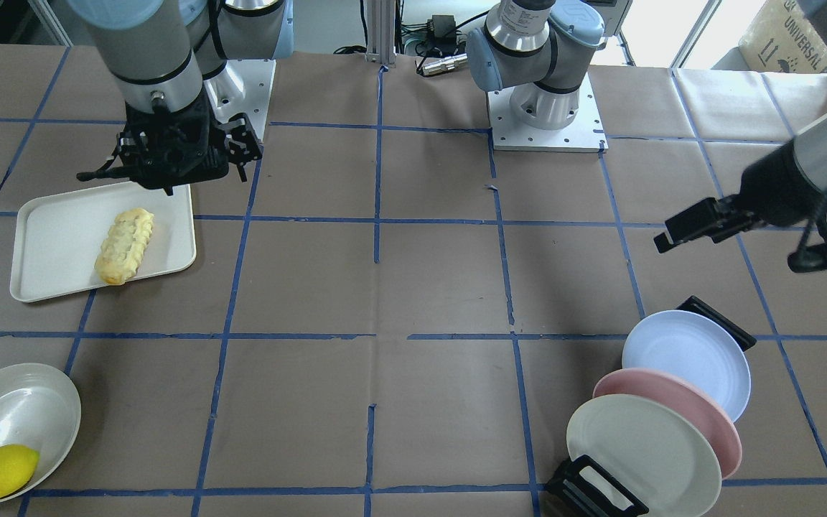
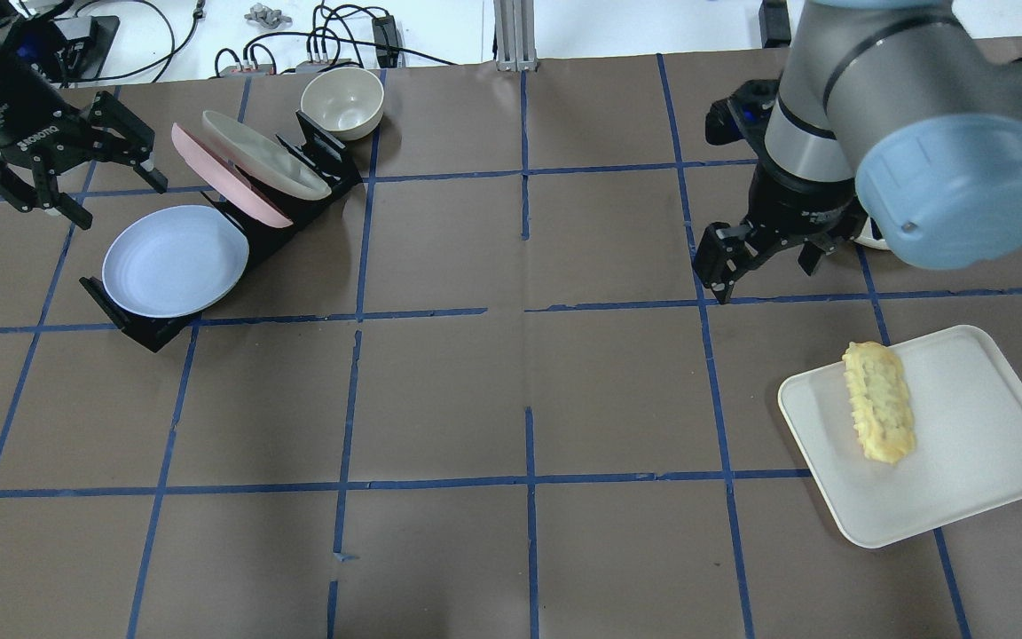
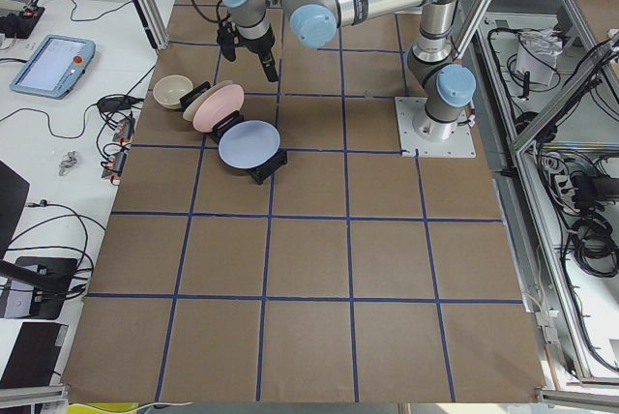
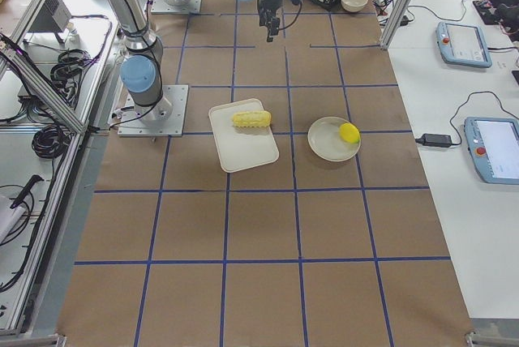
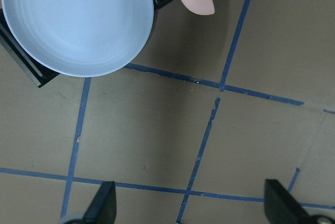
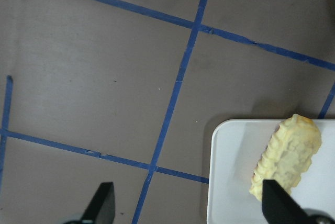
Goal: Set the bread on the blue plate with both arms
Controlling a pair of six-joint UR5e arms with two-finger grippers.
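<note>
The bread lies on a white tray, also seen overhead and in the right wrist view. The blue plate leans in the front slot of a black rack; it also shows in the front view and the left wrist view. My left gripper is open and empty, in the air just beyond the plate's far-left edge. My right gripper is open and empty, raised beside the tray's far corner, apart from the bread.
A pink plate and a cream-white plate stand in the same rack behind the blue one. A small bowl sits past the rack. A cream bowl holds a lemon. Both arm bases stand at the table's robot side.
</note>
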